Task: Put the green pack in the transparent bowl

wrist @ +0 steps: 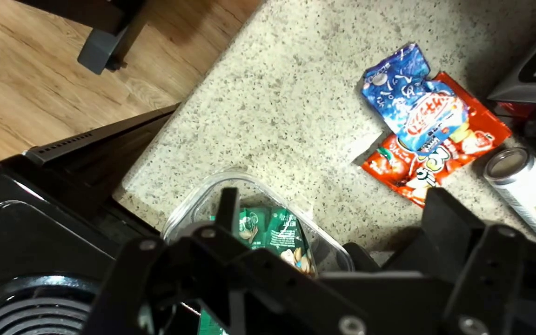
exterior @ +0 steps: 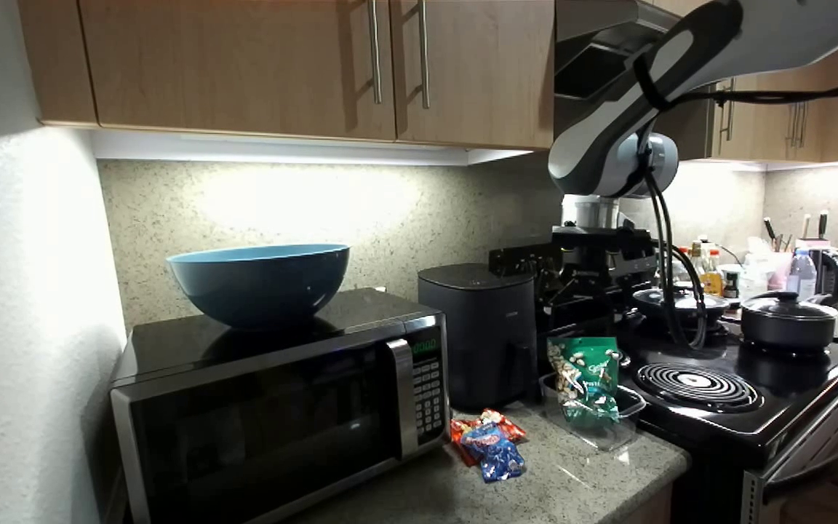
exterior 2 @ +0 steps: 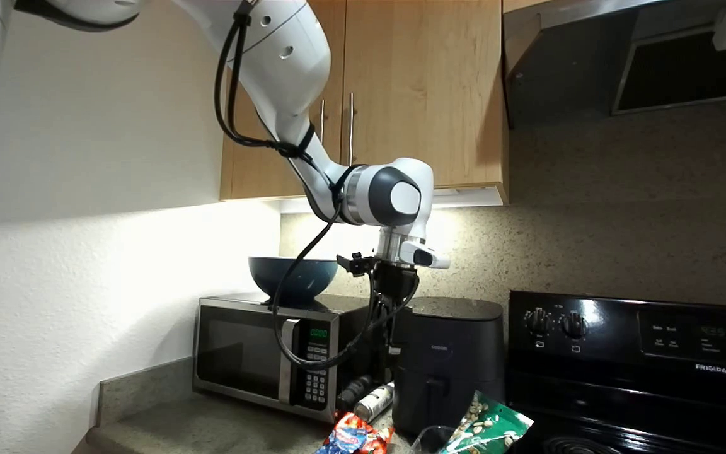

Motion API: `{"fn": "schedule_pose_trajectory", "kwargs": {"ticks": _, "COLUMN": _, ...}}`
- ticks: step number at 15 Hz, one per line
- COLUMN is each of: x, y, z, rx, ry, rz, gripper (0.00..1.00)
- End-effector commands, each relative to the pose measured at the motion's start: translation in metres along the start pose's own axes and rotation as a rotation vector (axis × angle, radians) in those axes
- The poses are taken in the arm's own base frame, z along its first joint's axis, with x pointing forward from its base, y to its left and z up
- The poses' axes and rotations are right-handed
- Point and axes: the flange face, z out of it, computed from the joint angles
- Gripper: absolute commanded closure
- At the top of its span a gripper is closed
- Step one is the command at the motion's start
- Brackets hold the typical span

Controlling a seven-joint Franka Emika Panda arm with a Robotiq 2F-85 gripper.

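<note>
The green pack (exterior: 588,375) stands tilted inside the transparent bowl (exterior: 604,437), its upper part rising well above the rim. In an exterior view the green pack (exterior 2: 489,425) leans out of the bowl (exterior 2: 429,436), which is cut by the lower edge. In the wrist view the green pack (wrist: 279,232) lies within the bowl's clear rim (wrist: 291,207), partly hidden by a gripper finger. My gripper (wrist: 334,197) is open with its fingers wide apart and nothing between them. It hangs above the counter, apart from the pack; its fingers are hard to make out in both exterior views.
Red and blue packets (exterior: 488,444) lie on the counter (wrist: 258,116) beside the microwave (exterior: 281,415). A large blue bowl (exterior: 262,287) sits on the microwave. A black air fryer (exterior: 477,338) stands behind the packets. A white can (wrist: 526,190) lies near it. A stove (exterior: 699,382) with pots adjoins the counter.
</note>
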Motion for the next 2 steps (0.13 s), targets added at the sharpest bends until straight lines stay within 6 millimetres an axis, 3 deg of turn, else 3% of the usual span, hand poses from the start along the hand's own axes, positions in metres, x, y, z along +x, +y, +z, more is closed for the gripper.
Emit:
{"fn": "schedule_pose_trajectory", "kwargs": {"ticks": 1, "x": 0.0002, "y": 0.0, "z": -0.0004, "rx": 0.0, "ry": 0.0, "rz": 0.0, "gripper": 0.0}}
{"fn": "schedule_pose_trajectory", "kwargs": {"ticks": 2, "x": 0.0002, "y": 0.0, "z": -0.0004, "rx": 0.0, "ry": 0.0, "rz": 0.0, "gripper": 0.0}}
